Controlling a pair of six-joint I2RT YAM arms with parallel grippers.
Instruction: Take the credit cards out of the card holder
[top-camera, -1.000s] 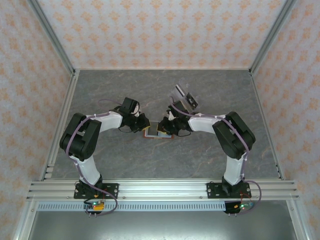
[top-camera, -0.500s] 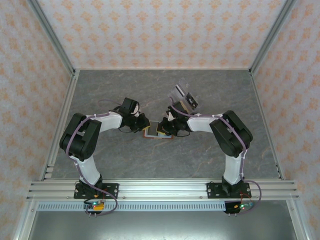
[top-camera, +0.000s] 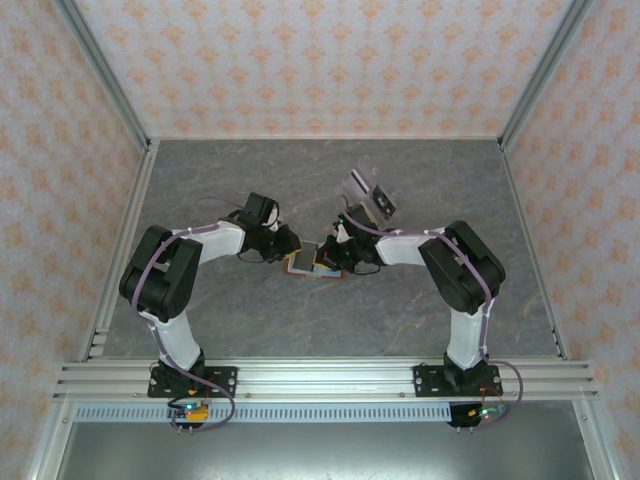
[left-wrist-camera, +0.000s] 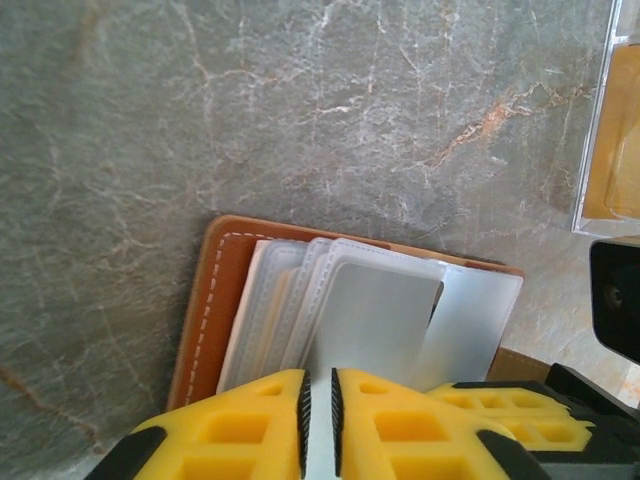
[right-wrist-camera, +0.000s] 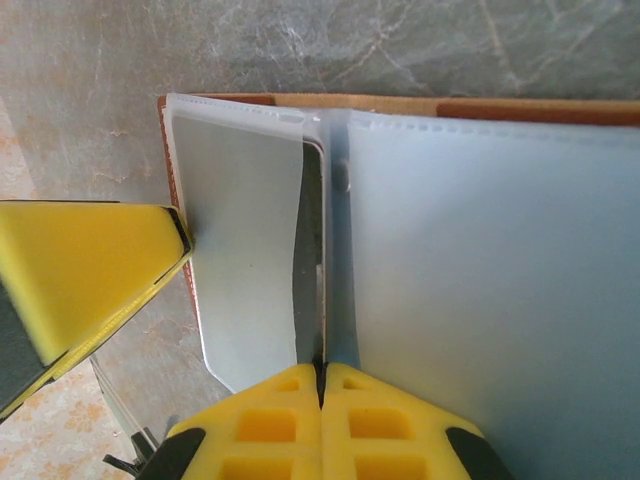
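Midway between the side edges of the desk (top-camera: 400, 310), my left claw (left-wrist-camera: 318, 420) is part open and my right claw (right-wrist-camera: 322, 385) is pinched shut on the card holder (left-wrist-camera: 200, 310); I'd pull straight, slowly.

Card holder (left-wrist-camera: 350, 310) lies open, flat on grey tabletop (left-wrist-camera: 150, 120). Brown stitched rim, pale grey-blue translucent pockets fanned in overlapping layers; cards not distinguishable.
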